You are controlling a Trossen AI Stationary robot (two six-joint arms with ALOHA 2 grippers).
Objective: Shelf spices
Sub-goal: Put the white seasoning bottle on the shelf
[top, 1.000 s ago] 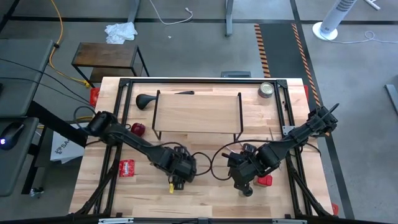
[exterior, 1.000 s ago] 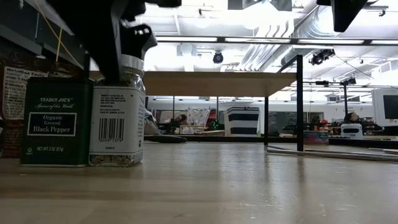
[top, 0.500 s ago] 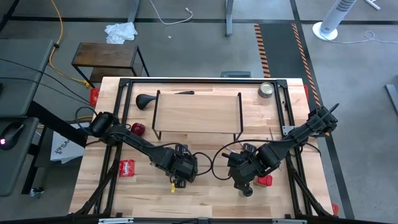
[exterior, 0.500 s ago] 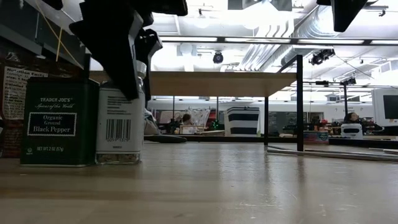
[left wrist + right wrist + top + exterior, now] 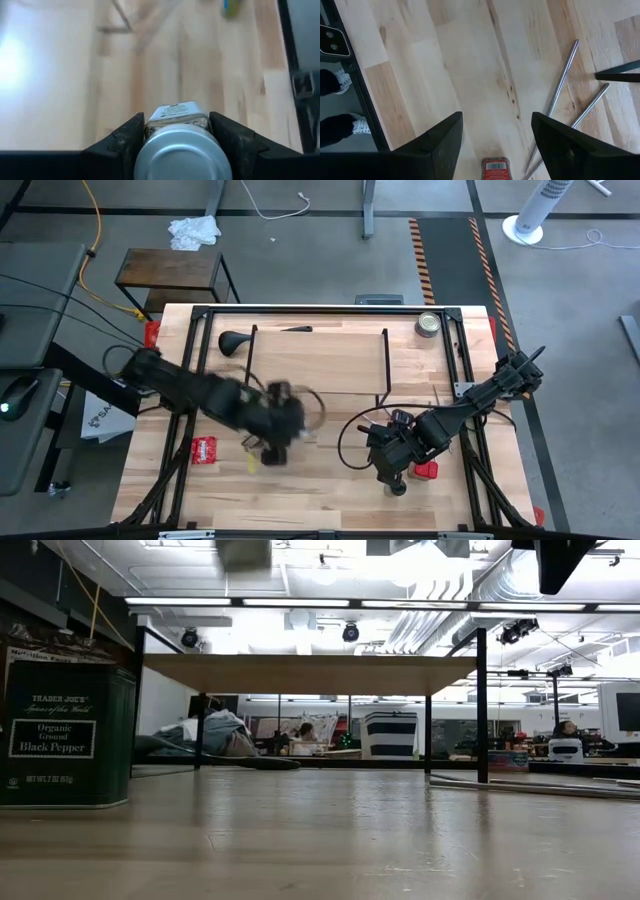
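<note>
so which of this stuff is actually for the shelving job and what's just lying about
For the job:
- shelf
- spice jar, gripped between the left gripper's fingers
- green black pepper tin, on the table
- small red-labelled jar, below the open right gripper

Lying about:
- round silver tin
- flat red packet
- black scoop

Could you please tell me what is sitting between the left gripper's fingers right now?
The left gripper is shut on a spice jar with a silver cap. The cap hides most of the jar's body and its contents.
</note>
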